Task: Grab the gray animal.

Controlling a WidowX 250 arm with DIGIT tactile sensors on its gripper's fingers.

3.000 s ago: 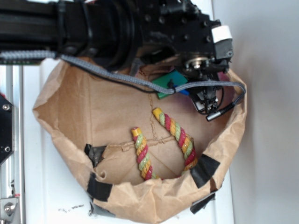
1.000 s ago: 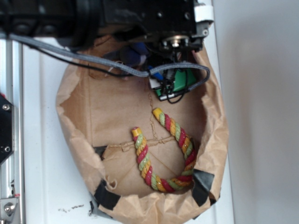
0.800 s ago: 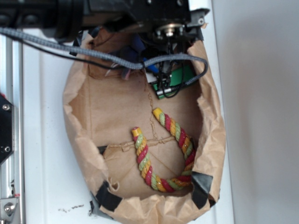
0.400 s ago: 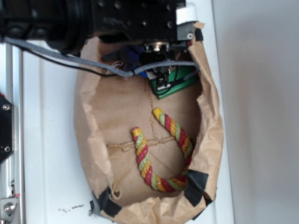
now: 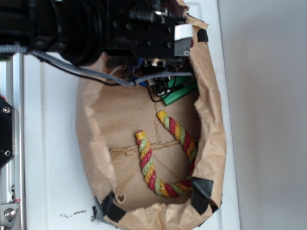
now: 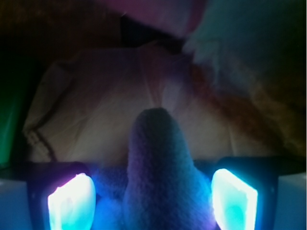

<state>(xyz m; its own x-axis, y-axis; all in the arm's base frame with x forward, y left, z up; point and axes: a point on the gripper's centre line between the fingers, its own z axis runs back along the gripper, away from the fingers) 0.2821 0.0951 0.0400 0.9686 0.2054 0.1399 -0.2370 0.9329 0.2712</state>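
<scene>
We reach into the paper bag (image 5: 211, 143); our gripper (image 6: 153, 196) straddles the gray animal (image 6: 158, 167), jaws apart on either side. We judge the next move is closing, then lifting clear.

Paper bag walls (image 5: 211, 139) hemming the pincer (image 6: 153, 196), green block (image 5: 178, 93) just beside, rope (image 5: 165, 155) on open floor below

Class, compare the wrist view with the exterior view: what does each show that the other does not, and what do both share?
Only the wrist view shows the gray animal, a fuzzy limb rising between the claw's two glowing pads, which stand apart. Only the exterior view shows the twisted rope, the black tape corners and the arm hiding the claw. Both show the brown paper bag and a bit of the green block.
</scene>
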